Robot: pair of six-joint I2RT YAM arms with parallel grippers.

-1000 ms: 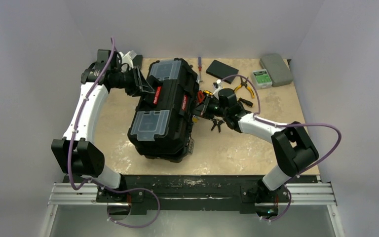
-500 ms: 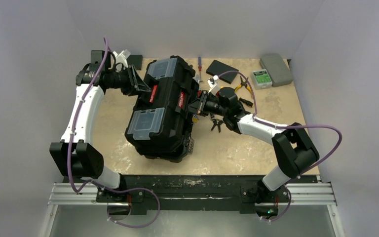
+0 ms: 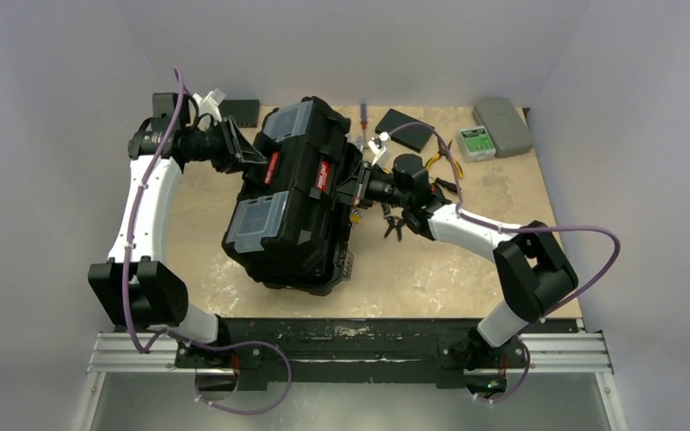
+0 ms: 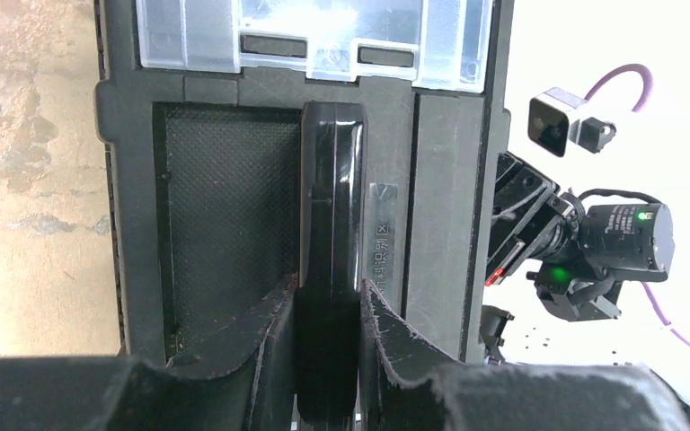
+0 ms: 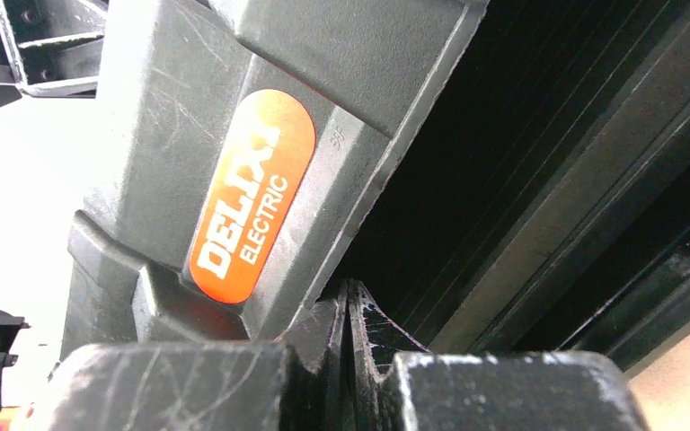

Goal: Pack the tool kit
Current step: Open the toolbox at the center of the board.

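Beige, scuffed tabletop [image 3: 467, 269] carries everything. Between the two grippers sits the black plastic toolbox [image 3: 292, 206], lying slantwise. One clear-lidded compartment [image 3: 293, 123] is on the far side of the left gripper's grip and the other [image 3: 259, 218] is on its near side.

The left gripper [image 4: 328, 301] is clamped across the toolbox's top handle [image 4: 331, 189], a finger [image 4: 269, 332] on each side of the bar (the handle fills the gap between them). The right gripper [image 5: 346, 314] has its jaws pressed together on a thin edge of the toolbox. Its tips touch the toolbox's side just below an orange DELIXI ELECTRIC label [image 5: 250, 193].

Beyond the right gripper, away from the toolbox, lie a grey rounded case [image 3: 503, 126], a flat black box [image 3: 404, 126] and a small green-labelled box [image 3: 476, 142]. Yellow-handled pliers [image 3: 443, 162] lie just beside the right wrist, and a small black-handled tool [image 3: 393, 224] lies beside its forearm. A blue-handled screwdriver [image 3: 363, 115] lies farther out, near the toolbox's far corner.
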